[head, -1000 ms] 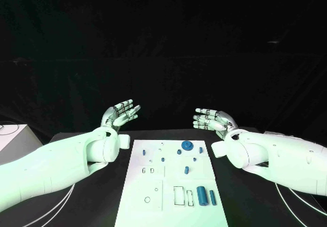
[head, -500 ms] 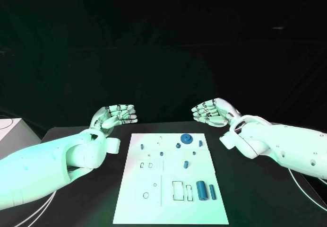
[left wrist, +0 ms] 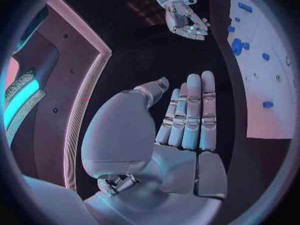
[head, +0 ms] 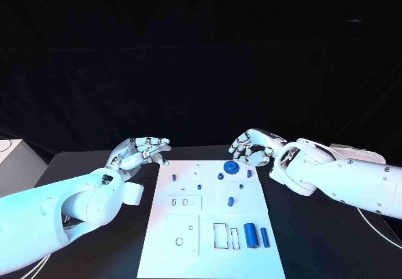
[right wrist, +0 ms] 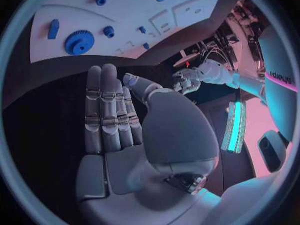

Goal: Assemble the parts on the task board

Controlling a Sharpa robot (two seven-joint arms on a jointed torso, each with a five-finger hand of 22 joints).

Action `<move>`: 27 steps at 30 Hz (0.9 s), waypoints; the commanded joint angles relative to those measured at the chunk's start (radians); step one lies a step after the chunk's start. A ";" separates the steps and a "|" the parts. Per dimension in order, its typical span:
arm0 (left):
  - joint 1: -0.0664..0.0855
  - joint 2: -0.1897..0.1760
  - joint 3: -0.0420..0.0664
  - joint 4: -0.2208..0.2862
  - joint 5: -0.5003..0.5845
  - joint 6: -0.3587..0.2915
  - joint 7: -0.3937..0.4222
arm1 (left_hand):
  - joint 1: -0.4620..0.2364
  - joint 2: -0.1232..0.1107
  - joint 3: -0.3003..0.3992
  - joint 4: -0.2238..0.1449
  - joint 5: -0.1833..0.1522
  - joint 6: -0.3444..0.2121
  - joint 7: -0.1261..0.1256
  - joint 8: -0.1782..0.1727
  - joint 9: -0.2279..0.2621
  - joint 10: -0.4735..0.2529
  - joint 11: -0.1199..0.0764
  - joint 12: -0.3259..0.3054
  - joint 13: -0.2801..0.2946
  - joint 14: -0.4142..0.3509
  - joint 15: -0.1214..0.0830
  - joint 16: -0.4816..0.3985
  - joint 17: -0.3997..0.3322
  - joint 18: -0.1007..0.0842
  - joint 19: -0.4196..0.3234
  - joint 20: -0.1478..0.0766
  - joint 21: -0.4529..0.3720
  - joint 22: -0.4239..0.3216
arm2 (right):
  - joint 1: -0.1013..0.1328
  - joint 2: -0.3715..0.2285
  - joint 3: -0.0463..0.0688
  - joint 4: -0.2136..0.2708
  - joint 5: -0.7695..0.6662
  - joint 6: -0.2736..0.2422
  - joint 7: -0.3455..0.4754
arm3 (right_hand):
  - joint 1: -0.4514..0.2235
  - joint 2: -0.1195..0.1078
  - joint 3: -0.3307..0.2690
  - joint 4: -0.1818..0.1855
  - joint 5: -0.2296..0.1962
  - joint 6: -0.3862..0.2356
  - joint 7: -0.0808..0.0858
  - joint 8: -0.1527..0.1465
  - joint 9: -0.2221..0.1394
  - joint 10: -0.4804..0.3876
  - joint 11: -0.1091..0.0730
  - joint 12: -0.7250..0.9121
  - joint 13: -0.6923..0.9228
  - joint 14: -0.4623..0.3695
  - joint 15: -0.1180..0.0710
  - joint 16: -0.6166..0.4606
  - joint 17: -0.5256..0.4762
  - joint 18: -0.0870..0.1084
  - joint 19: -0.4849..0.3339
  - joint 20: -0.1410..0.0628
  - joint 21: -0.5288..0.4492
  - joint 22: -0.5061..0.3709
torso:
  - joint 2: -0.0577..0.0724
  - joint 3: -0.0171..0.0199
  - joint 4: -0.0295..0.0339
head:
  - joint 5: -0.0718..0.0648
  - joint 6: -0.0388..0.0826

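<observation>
While the flat white rectangular task board [head: 210, 226] lies in the middle of the black table [head: 100, 232], both silver hands hover over its far end holding nothing. The left hand [head: 142, 152] hangs by the far left corner, the right hand [head: 251, 148] just beyond the round blue toothed gear [head: 231, 168]; both have their fingers bent and partly closed. A blue cylinder [head: 248, 235] and a thinner blue pin [head: 264, 236] lie side by side near the board's near right edge.

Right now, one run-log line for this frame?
left hand: empty, partly closed | right hand: empty, above gear | task board: parts untouched
</observation>
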 commanded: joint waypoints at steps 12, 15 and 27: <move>0.003 -0.029 0.007 0.060 -0.027 0.044 -0.024 | -0.017 -0.004 0.009 -0.003 0.001 -0.002 0.000 -0.009 0.003 -0.005 0.003 -0.004 0.001 -0.005 0.002 0.034 0.015 0.009 -0.023 0.003 0.043 0.034 | -0.008 0.074 0.000 -0.018 -0.331 0.099 -0.190 | -0.040 -0.097 0.057 0.073 0.011 -0.009 -0.005 -0.037 0.036 -0.076 0.000 -0.007 0.024 0.092 -0.007 0.751 0.695 -0.071 0.235 -0.008 0.595 0.667 | 0.054 -0.0023 0.0232 | -0.016 0.002; 0.003 -0.030 0.008 0.063 -0.027 0.045 -0.025 | -0.018 -0.004 0.009 -0.004 0.001 -0.002 0.000 -0.009 0.004 -0.005 0.003 -0.004 0.001 -0.005 0.002 0.037 0.016 0.009 -0.024 0.003 0.046 0.036 | -0.010 0.081 -0.001 -0.021 -0.342 0.109 -0.201 | -0.042 -0.100 0.054 0.077 0.008 -0.012 -0.006 -0.038 0.038 -0.086 0.001 -0.007 0.022 0.091 -0.006 0.760 0.702 -0.072 0.239 -0.007 0.604 0.679 | 0.058 -0.0036 0.0244 | -0.017 0.001; 0.004 -0.029 0.009 0.065 -0.027 0.045 -0.027 | -0.023 -0.006 0.010 -0.003 0.001 -0.008 0.003 -0.012 0.004 -0.012 0.006 -0.005 0.001 -0.010 0.004 0.044 0.018 0.009 -0.032 0.005 0.058 0.045 | -0.021 0.101 -0.002 -0.032 -0.417 0.144 -0.257 | -0.048 -0.102 0.037 0.087 0.003 -0.018 -0.012 -0.039 0.044 -0.106 -0.001 -0.006 0.020 0.087 -0.007 0.773 0.706 -0.078 0.251 -0.006 0.637 0.722 | 0.069 -0.0083 0.0231 | -0.021 -0.003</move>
